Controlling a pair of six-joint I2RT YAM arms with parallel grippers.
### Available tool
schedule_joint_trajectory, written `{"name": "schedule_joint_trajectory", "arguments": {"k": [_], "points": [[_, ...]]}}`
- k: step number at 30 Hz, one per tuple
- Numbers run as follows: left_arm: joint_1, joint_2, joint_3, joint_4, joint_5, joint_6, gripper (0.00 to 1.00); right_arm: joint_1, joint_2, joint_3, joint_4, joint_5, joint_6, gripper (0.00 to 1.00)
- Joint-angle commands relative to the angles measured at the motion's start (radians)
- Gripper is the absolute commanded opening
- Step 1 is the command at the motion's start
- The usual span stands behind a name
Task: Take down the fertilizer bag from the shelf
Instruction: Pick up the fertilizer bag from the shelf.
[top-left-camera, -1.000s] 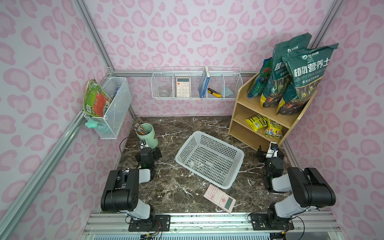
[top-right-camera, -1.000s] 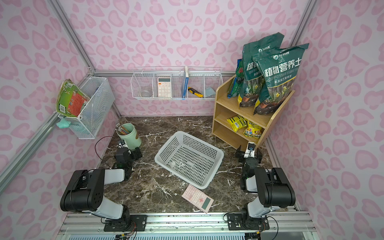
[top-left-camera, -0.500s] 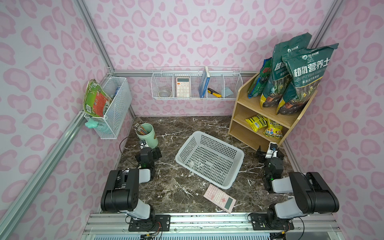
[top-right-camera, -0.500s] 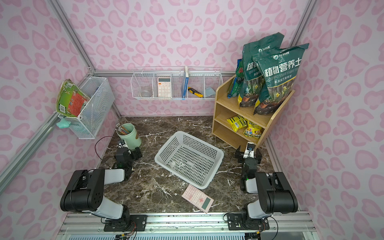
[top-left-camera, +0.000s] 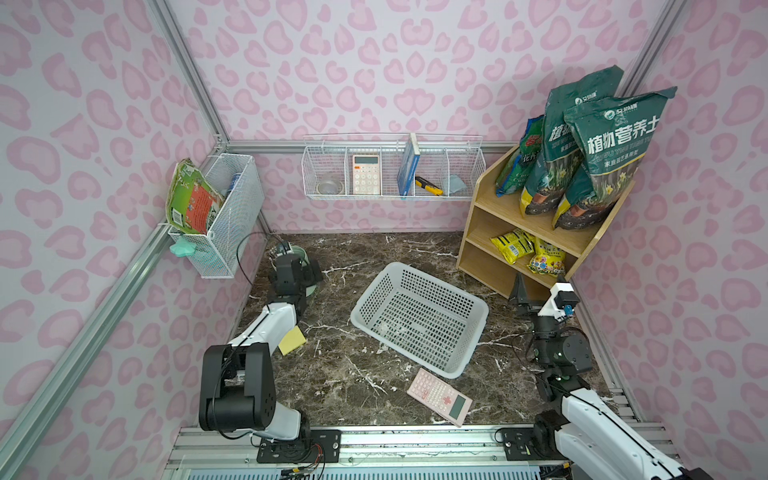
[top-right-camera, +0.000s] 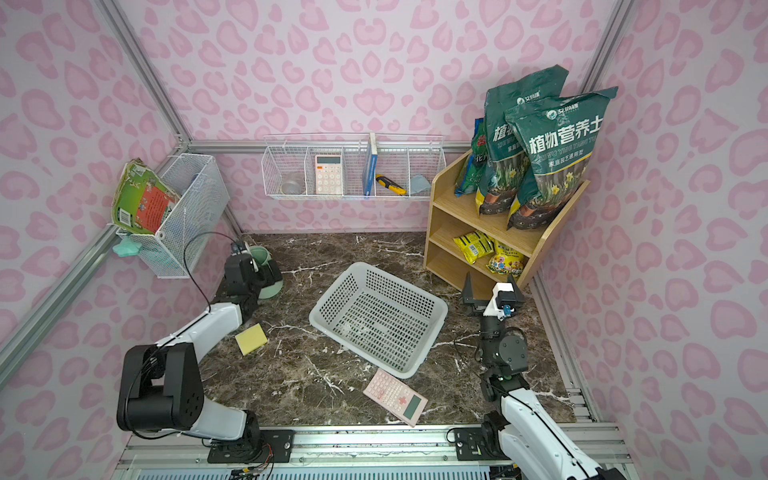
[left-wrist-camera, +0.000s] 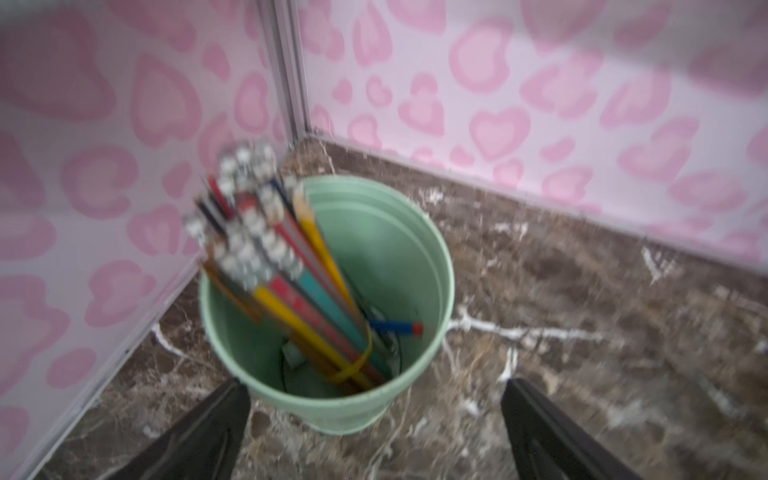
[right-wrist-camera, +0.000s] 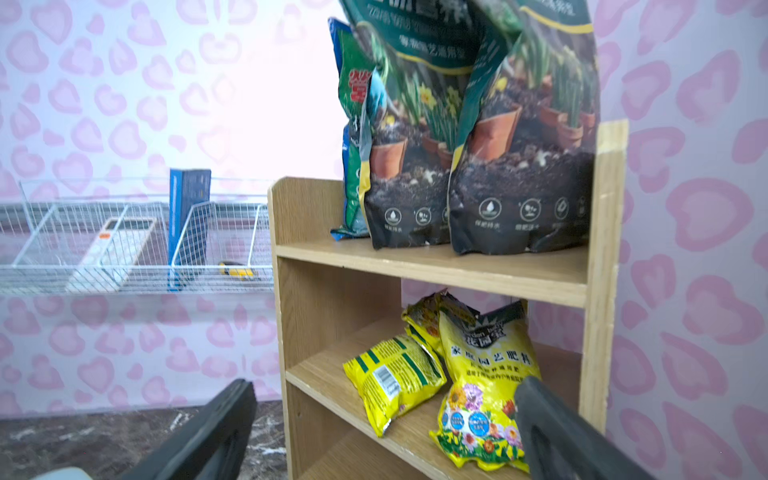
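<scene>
The wood-grain shelf (top-left-camera: 478, 216) (top-right-camera: 440, 208) (right-wrist-camera: 307, 291) stands in the back right corner. On its middle tier lies a yellow fertilizer bag (right-wrist-camera: 486, 374) (top-left-camera: 546, 259) (top-right-camera: 507, 262) printed with flowers, and a second yellow bag (right-wrist-camera: 392, 374) (top-left-camera: 511, 247) leans beside it. My right gripper (top-left-camera: 540, 293) (top-right-camera: 491, 286) (right-wrist-camera: 386, 388) is open and empty, raised in front of the shelf and facing the yellow bags, a short way off them. My left gripper (left-wrist-camera: 374, 386) (top-left-camera: 291, 266) is open and empty at the far left, just short of a green cup (left-wrist-camera: 415, 266) of pencils.
Tall dark green soil bags (top-left-camera: 602, 153) stand on the top tier. A white plastic basket (top-left-camera: 419, 316) lies mid-table, with a pink calculator (top-left-camera: 440, 397) near the front edge and a yellow pad (top-left-camera: 293, 340) by the left arm. Wire baskets (top-left-camera: 392, 166) (top-left-camera: 224, 216) hang on the walls.
The right arm's elbow has swung back toward the near edge and out of frame, while its gripper stays open in front of the shelf. The left arm has moved up and forward.
</scene>
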Motion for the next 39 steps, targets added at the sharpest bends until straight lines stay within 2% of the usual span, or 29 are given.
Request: {"name": "schedule_joint_trajectory", "arguments": {"k": [1,3,5,7,9,11,13,14,17,18,22,24,25,29,31,34,39], "points": [[-0.002,0.011,0.060,-0.416,-0.020,-0.088,1.00,0.012,-0.063,0.083,-0.250,0.078,0.257,1.00],[-0.004,-0.056,0.025,-0.388,0.013,-0.122,1.00,0.018,-0.050,0.210,-0.435,0.041,0.305,1.00],[-0.008,-0.156,-0.058,-0.301,0.112,-0.122,1.00,0.028,-0.036,0.282,-0.505,0.037,0.332,1.00],[-0.011,-0.265,-0.181,-0.137,0.267,-0.103,1.00,0.031,-0.059,0.262,-0.410,-0.031,0.316,1.00],[-0.017,-0.340,-0.300,0.050,0.315,-0.219,1.00,0.032,-0.080,0.259,-0.311,-0.070,0.279,1.00],[-0.028,-0.354,-0.285,0.014,0.297,-0.264,1.00,0.030,-0.088,0.308,-0.315,-0.078,0.247,1.00],[-0.036,-0.342,-0.219,-0.170,0.193,-0.398,0.99,0.022,-0.077,0.399,-0.381,-0.106,0.208,1.00],[-0.036,-0.335,-0.210,-0.232,0.190,-0.468,0.99,0.018,-0.049,0.471,-0.461,-0.115,0.195,1.00],[-0.065,-0.343,-0.233,-0.232,0.302,-0.530,1.00,0.018,0.064,0.721,-0.739,-0.186,0.059,1.00],[-0.090,-0.346,-0.220,-0.266,0.300,-0.535,1.00,0.017,0.097,0.776,-0.788,-0.168,0.029,1.00],[-0.212,-0.355,-0.112,-0.441,0.291,-0.499,1.00,0.015,0.202,0.938,-0.839,0.093,-0.042,1.00],[-0.269,-0.361,-0.067,-0.532,0.216,-0.491,1.00,0.010,0.261,1.024,-0.874,0.204,-0.076,1.00],[-0.284,-0.368,-0.072,-0.543,0.198,-0.509,1.00,0.004,0.298,1.072,-0.899,0.256,-0.098,1.00],[-0.285,-0.379,-0.084,-0.537,0.260,-0.558,1.00,-0.067,0.440,1.255,-0.989,0.416,-0.159,1.00],[-0.287,-0.384,-0.062,-0.552,0.279,-0.538,0.99,-0.126,0.500,1.314,-1.047,0.426,-0.147,1.00],[-0.291,-0.410,-0.067,-0.567,0.248,-0.542,0.99,-0.199,0.561,1.369,-1.089,0.397,-0.135,1.00],[-0.291,-0.448,-0.082,-0.565,0.208,-0.537,1.00,-0.234,0.633,1.423,-1.101,0.365,-0.138,1.00]]}}
